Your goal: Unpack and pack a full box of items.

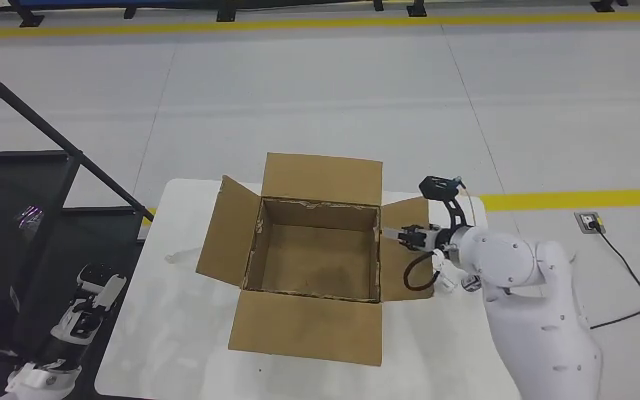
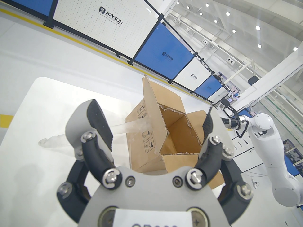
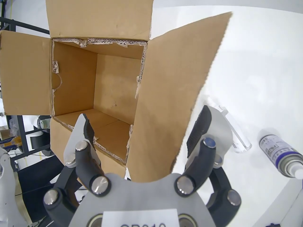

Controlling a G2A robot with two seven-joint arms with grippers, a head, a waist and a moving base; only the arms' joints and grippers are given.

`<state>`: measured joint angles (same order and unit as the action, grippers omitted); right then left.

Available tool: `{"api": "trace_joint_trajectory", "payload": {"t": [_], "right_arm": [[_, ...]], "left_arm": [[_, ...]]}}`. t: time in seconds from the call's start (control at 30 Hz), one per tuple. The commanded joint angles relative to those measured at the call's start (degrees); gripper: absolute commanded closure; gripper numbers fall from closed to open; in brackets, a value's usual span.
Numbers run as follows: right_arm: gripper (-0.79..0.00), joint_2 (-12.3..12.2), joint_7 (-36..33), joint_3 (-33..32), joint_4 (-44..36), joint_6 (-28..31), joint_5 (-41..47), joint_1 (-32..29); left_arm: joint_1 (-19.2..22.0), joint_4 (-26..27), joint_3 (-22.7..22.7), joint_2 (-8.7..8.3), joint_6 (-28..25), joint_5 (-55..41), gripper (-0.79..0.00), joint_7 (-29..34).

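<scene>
From the top view, the box (image 1: 312, 262) stood open in the middle of the tabletop (image 1: 170, 330), all four flaps splayed and its floor bare. My right tool (image 1: 408, 238) hung right at the right-hand flap (image 1: 400, 213). My worry there was that an empty carton looked light, so any nudge or pull on that flap could have slid or swung the whole box.

In the left wrist view, my left tool (image 2: 153, 128) was wide open and held nothing. It was well apart from the box, which sat ahead of it on the tabletop. A loose piece of clear plastic was on the tabletop beside the box. I judged it could catch a finger if I came in low on that side.

In the right wrist view, my right tool was open and empty, with the flap running up between its two fingers (image 3: 86, 131). I could not tell whether either pad touched the cardboard. Closing there would have pinched the flap rather than an item. A spray can (image 3: 279, 155) and a clear plastic piece (image 3: 236, 134) lay on the tabletop beyond the flap, outside the box and near the tool. The can stood upright and looked likely to tip if brushed.
</scene>
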<state>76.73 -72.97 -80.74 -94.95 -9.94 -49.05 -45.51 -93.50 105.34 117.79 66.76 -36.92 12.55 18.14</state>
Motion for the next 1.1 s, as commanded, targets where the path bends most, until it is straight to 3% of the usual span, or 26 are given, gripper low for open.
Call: {"api": "trace_joint_trajectory", "payload": {"t": [0.0,0.4,0.63,0.77,0.9,1.07], "right_arm": [[-0.785,0.0,0.2,1.2,0.5,-0.4,-0.2,0.6],[-0.785,0.0,2.7,5.4,1.1,-0.5,0.5,2.8],[-0.785,-1.4,7.0,-3.7,-11.5,-1.1,0.7,-4.3],[-0.785,-1.8,11.5,-9.9,-18.1,1.9,8.7,-9.3],[-0.785,-1.9,18.0,-16.5,-18.4,6.8,20.7,-13.5],[-0.785,-1.9,18.0,-16.5,-18.4,6.8,20.7,-13.5]], "left_arm": [[0.0,0.0,0.0,0.00,0.0,0.0,-0.785,0.0],[0.0,0.0,0.0,0.00,0.0,0.0,-0.785,0.0],[0.0,0.0,0.0,0.00,0.0,0.0,-0.785,0.0],[0.0,0.0,0.0,0.00,0.0,0.0,-0.785,0.0],[0.0,0.0,0.0,0.00,0.0,0.0,-0.785,0.0],[0.0,0.0,0.0,0.00,0.0,0.0,-0.785,0.0]]}}
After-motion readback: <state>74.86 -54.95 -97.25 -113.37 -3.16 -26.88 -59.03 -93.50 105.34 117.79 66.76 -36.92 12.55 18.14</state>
